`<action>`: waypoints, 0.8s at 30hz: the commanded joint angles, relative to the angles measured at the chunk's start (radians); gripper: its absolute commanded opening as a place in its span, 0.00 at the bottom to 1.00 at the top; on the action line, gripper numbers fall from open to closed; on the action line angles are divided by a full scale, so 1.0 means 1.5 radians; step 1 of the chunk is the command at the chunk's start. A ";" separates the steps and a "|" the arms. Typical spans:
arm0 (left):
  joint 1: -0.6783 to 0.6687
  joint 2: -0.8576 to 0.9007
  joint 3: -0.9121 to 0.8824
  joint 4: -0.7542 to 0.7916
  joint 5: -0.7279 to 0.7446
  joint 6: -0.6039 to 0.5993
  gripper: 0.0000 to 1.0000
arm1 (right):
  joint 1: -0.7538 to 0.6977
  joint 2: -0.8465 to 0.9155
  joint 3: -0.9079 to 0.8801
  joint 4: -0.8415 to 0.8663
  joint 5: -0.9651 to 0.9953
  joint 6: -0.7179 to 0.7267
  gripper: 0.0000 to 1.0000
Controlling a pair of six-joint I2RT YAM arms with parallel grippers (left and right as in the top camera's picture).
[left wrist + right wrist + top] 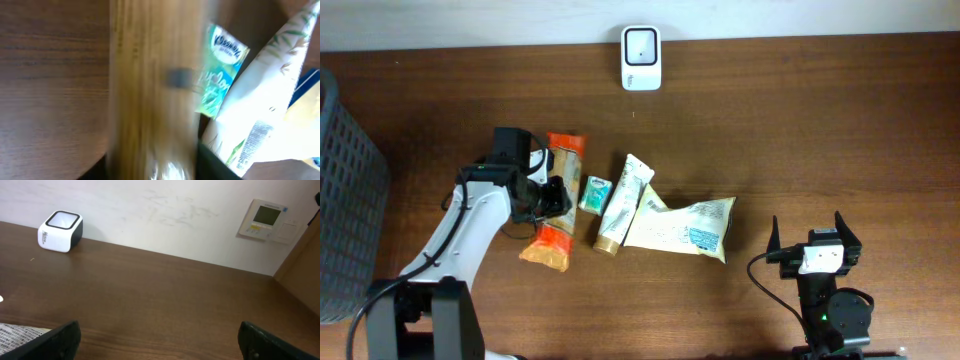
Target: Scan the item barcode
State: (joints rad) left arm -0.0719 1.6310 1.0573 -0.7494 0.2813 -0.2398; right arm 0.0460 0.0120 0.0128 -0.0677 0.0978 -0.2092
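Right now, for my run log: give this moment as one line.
left gripper: over orange-ended packet, grip unclear | right gripper: open, empty | scanner: far edge, no item at it

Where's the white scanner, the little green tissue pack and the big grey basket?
scanner [641, 60]: overhead view, middle of its white body.
tissue pack [594, 194]: overhead view, middle of the green wrapper.
basket [345, 190]: overhead view, on its grey mesh wall.
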 commanded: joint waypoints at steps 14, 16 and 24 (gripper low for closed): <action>0.075 -0.160 0.166 -0.050 -0.064 0.217 0.89 | -0.005 -0.004 -0.005 -0.003 0.010 0.002 0.99; 0.111 -0.209 0.169 -0.049 -0.145 0.217 0.93 | -0.005 -0.004 -0.005 -0.003 0.010 0.002 0.99; 0.176 -0.289 0.169 -0.039 -0.181 0.261 0.99 | -0.005 -0.004 -0.005 -0.003 0.010 0.002 0.99</action>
State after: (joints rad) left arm 0.1875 1.2049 1.3006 -0.8135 0.0257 0.1284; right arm 0.0463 0.0120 0.0128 -0.0677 0.0978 -0.2096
